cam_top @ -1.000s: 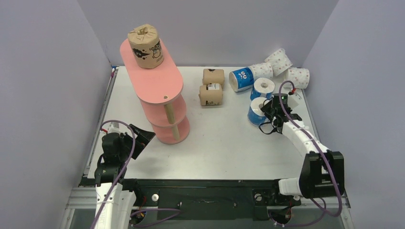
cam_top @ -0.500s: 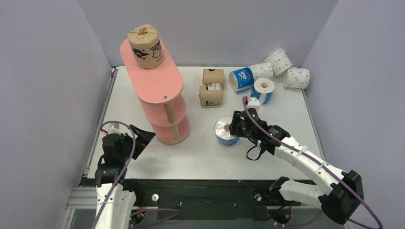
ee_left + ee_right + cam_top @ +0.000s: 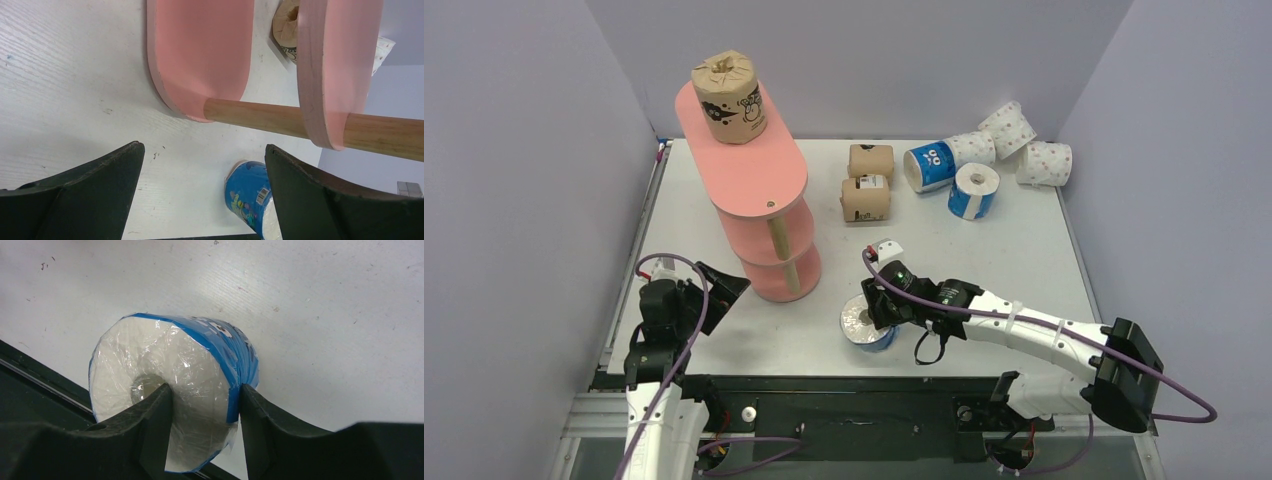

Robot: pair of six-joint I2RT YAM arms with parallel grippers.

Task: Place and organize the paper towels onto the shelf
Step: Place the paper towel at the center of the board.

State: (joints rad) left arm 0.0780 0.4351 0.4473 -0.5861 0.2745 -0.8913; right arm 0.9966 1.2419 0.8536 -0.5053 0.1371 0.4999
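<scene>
Though glossy, blue roll [image 3: 172, 365], white ends.

We look down from high up, behind the two arms. From there we see the whole table [image 3: 1024, 240], the pink shelf [image 3: 744, 170] and the walls, all small and far off. The left wrist view sits low, close to the table. It looks past the left gripper [image 3: 202, 147] at the bottom of the pink shelf. The right wrist view looks past the right gripper [image 3: 205, 387], very near the blue roll [image 3: 165, 365] and the table's near edge. All three views show the blue roll. The top and left wrist views share the pink shelf.
</scene>
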